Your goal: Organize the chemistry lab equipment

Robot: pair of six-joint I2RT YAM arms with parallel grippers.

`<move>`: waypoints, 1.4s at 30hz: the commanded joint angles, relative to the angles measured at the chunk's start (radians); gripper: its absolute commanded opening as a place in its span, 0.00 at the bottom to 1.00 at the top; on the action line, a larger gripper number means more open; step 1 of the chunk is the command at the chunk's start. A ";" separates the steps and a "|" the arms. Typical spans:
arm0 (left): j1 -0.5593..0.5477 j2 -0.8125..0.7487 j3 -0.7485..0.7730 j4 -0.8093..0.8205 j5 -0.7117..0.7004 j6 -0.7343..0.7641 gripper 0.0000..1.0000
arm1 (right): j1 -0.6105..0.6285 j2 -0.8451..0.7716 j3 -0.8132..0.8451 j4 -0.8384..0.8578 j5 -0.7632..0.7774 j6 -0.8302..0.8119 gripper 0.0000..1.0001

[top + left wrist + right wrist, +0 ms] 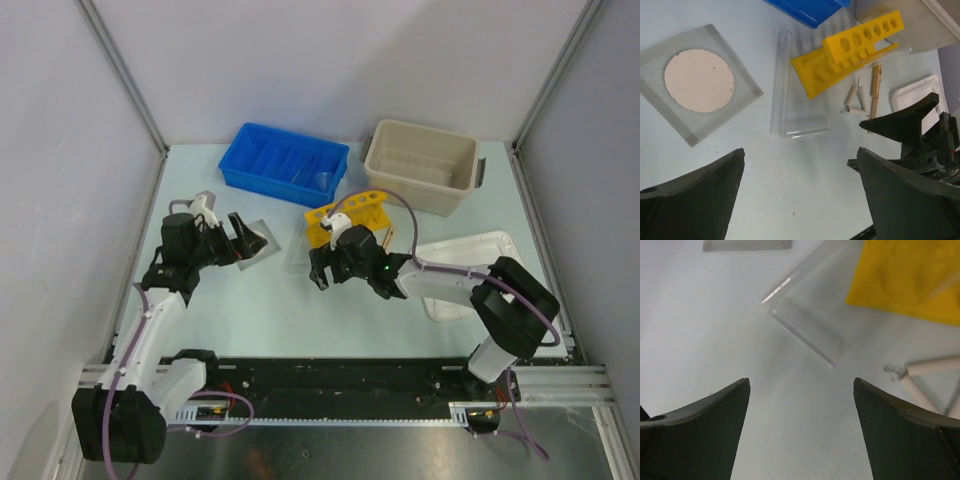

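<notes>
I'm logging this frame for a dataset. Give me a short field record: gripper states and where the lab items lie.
left gripper: open, empty, above the table
right gripper: open, empty, over bare table near the clear pieces
gauze: flat on the table, left of the clear pieces
yellow rack: on the table before the blue bin and beige tub
wooden clamp, wire triangle: loose beside the rack
white lid: on the table, off the tub

Jaws wide apart, clear plastic piece [810, 325] ahead, yellow rack [910, 275] top right, wire triangle [935, 371] right
</notes>
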 commanded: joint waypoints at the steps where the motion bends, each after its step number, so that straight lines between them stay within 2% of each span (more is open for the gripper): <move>1: 0.009 -0.033 -0.015 -0.003 -0.030 -0.008 0.99 | 0.025 0.078 0.091 0.086 -0.006 -0.098 0.89; 13: 0.009 -0.050 -0.027 -0.004 -0.017 -0.036 0.98 | 0.042 0.218 0.179 0.072 0.070 -0.216 0.90; 25: 0.009 -0.043 -0.027 -0.004 -0.016 -0.038 0.91 | 0.042 0.297 0.213 0.030 0.018 -0.267 0.89; 32: 0.009 -0.027 -0.027 -0.003 0.007 -0.030 0.84 | 0.058 0.292 0.212 -0.019 -0.065 -0.268 0.80; 37: 0.009 -0.007 -0.033 -0.002 0.044 -0.027 0.79 | 0.078 0.302 0.212 -0.031 -0.069 -0.268 0.71; 42: 0.009 -0.001 -0.047 -0.003 0.068 -0.037 0.77 | 0.088 0.319 0.213 -0.009 -0.044 -0.255 0.59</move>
